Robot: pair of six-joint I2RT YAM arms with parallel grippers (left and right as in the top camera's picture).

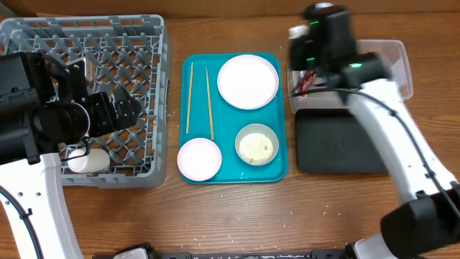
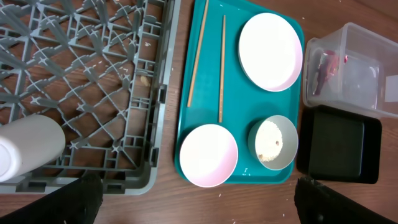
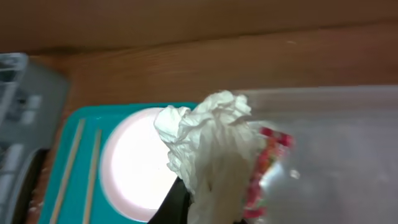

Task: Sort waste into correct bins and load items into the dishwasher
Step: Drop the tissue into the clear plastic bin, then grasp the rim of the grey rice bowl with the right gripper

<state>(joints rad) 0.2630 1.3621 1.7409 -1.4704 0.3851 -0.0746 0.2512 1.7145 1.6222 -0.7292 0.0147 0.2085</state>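
My right gripper hangs over the left end of the clear tub and is shut on the crumpled white tissue. The red-and-white wrapper lies well below the tissue and shows inside the tub in the left wrist view. The black tray lies in front of the tub. The plate, the chopsticks, a pale bowl and a bowl of rice sit on the teal tray. My left gripper is open and empty above the grey rack, which holds the white cup.
The teal tray lies between the rack and the two bins. A few loose rice grains lie on the wooden table in front of the tray. Bare wood runs along the table's front.
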